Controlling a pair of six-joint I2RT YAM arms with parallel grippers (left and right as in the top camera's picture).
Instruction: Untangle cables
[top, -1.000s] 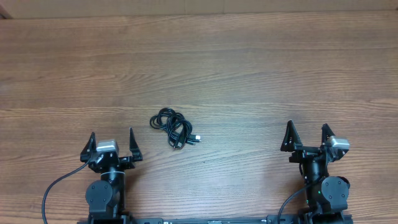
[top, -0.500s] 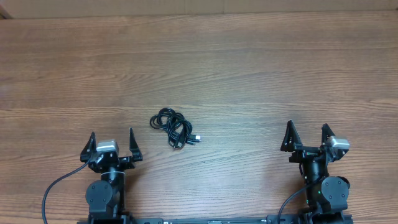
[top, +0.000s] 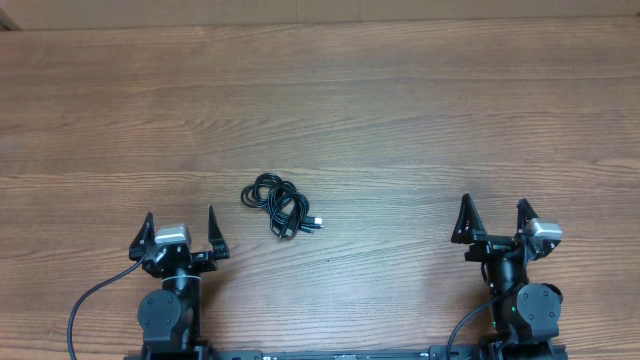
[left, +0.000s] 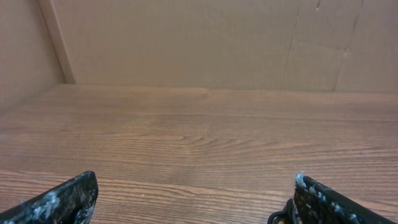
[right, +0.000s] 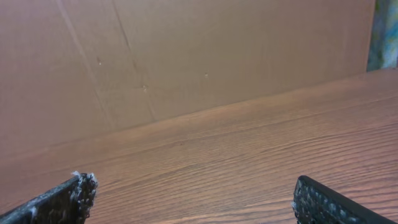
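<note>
The cables lie in one small tangled black bundle on the wooden table, a little left of centre, with a silvery plug tip poking out at the right. My left gripper stands open near the front edge, below and left of the bundle, with nothing between its fingers. In the left wrist view a loop of the cables peeks out beside the right finger. My right gripper is open and empty at the front right, far from the bundle. The right wrist view holds only bare wood between its fingers.
A brown cardboard wall rises behind the table's far edge, also filling the top of the right wrist view as the cardboard wall. The arms' own thick black wires trail at the front edge.
</note>
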